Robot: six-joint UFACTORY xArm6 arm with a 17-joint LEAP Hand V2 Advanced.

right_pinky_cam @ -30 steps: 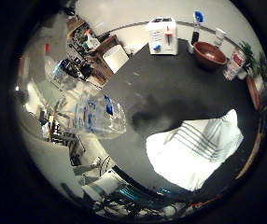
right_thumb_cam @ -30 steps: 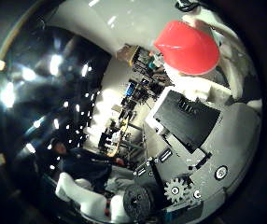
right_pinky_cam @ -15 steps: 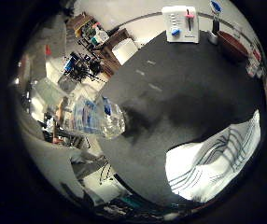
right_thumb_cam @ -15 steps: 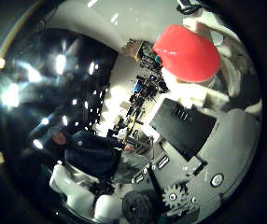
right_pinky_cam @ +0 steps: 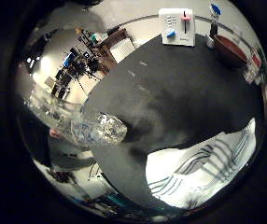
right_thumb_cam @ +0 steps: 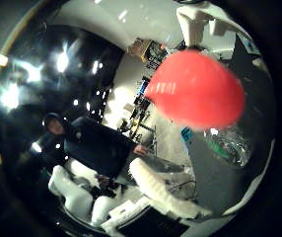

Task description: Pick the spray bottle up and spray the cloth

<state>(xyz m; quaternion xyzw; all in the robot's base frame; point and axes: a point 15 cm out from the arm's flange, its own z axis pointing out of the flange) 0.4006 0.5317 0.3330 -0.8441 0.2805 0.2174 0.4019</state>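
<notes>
The clear spray bottle (right_pinky_cam: 94, 130) is up in the air, close to the palm. Its see-through body hangs over one edge of the dark surface (right_pinky_cam: 180, 98). Its red spray head (right_thumb_cam: 196, 90) looks very big in the thumb side view, so it is right by the palm.

White fingers (right_thumb_cam: 156, 190) of the hand (right_thumb_cam: 131, 197) show beside the bottle in the thumb side view. One more white part (right_thumb_cam: 195, 24) sticks out past the red head. I cannot tell if the fingers are curled around the bottle or not.

The cloth (right_pinky_cam: 203, 172) is white with dark stripes. It lies flat on the surface, near the edge closest to the hand. It is not touching the bottle.

At the far edge of the surface stands a white box (right_pinky_cam: 176, 27) with a blue knob and a red slider. Just beside it is a small dark bottle with a blue top (right_pinky_cam: 214, 21). Next to that sits a brown bowl (right_pinky_cam: 230, 49).
</notes>
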